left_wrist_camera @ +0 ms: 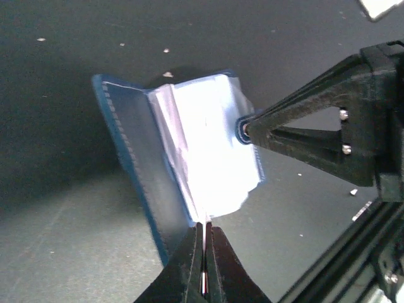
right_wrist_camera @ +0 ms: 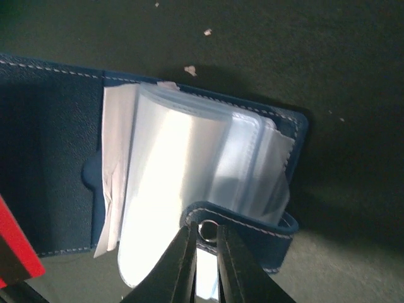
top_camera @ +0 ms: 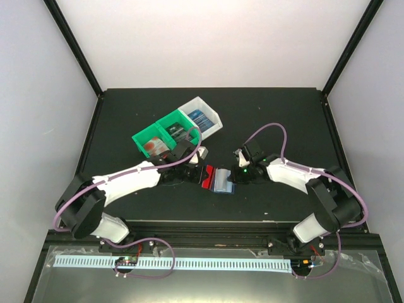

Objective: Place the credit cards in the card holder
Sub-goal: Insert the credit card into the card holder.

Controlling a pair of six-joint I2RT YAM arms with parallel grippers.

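my left jaws pinch the thin red plastic card (right_wrist_camera: 16, 252); my right jaws nip the dark blue folding wallet's (right_wrist_camera: 50, 145) snap tab (right_wrist_camera: 252, 224). i'd steady it, then slide the card squarely into a clear sleeve (right_wrist_camera: 189, 170).

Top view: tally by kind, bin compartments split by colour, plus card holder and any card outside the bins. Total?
Green bin compartments: 2
White bin compartment: 1
Card holder: 1
Red card outside the bins: 1
Total: 5
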